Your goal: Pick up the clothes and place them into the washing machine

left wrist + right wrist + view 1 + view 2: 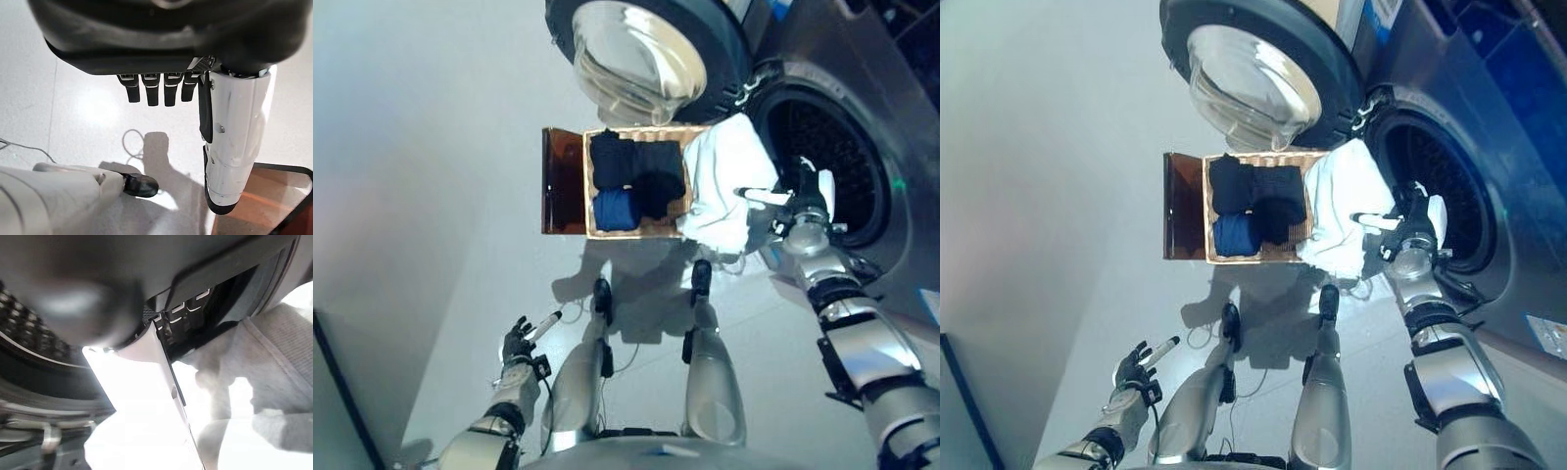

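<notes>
A white garment [729,181] drapes from the edge of the wicker basket [636,231] up to the rim of the washing machine's open drum [847,147]. My right hand [800,203] is at the drum's mouth, its fingers open beside that garment and the white thumb sticking out sideways. In the right wrist view the pale cloth [274,362] lies just past the fingers. Dark clothes [641,168] and a blue garment [615,210] fill the basket. My left hand [519,343] hangs open and empty over the floor at the lower left.
The washer's round glass door [631,54] stands swung open above the basket. A brown table top shows at the basket's left side. Pale floor stretches to the left of it, and the grey washer front [901,225] fills the right side.
</notes>
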Controlling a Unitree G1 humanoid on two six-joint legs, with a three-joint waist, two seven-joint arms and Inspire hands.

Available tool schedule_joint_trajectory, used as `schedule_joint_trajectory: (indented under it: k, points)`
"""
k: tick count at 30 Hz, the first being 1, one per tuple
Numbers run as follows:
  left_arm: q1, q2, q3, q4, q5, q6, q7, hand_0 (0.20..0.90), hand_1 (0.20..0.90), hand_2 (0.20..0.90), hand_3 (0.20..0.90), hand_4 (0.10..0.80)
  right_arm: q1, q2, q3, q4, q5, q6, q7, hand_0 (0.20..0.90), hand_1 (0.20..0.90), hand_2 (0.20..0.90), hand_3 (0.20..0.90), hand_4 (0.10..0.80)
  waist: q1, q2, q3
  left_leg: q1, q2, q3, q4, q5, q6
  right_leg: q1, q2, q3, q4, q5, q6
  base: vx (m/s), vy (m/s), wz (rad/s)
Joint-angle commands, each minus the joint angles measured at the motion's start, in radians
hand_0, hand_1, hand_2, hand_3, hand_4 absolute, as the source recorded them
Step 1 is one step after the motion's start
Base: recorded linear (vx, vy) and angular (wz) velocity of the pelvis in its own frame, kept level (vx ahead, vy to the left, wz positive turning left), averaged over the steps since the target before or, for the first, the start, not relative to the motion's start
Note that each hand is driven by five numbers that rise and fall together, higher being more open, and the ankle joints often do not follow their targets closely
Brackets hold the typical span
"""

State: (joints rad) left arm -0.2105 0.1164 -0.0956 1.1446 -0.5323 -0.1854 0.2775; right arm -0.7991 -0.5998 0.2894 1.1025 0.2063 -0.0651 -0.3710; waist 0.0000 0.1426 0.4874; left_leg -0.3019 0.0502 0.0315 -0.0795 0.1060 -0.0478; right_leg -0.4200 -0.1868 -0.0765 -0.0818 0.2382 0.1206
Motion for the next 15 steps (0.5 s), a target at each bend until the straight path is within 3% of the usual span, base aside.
schedule_joint_trajectory:
  k: [1,15]
  points:
    - [0.008,0.038,-0.043,0.019,-0.028,-0.037,0.008,0.900,0.900,0.900,0.900,0.800,-0.115,-0.087,0.065,0.026,-0.002,-0.046,-0.008,0.900,0.900,0.900,0.900,0.800,0.010,-0.033,-0.028,-0.013,0.003,-0.065,-0.008,-0.010,-0.077,-0.020,-0.113,0.010,0.142,-0.100,0.073,0.000,0.000,0.00]
    - [-0.025,0.054,-0.061,0.013,-0.020,-0.045,0.016,0.900,0.900,0.900,0.900,0.800,-0.213,-0.010,0.122,0.029,0.019,-0.050,0.020,0.900,0.900,0.900,0.900,0.800,0.028,-0.050,-0.028,-0.005,0.001,-0.086,-0.008,-0.012,-0.071,0.001,-0.112,-0.006,0.145,-0.114,0.069,0.013,0.003,0.07]
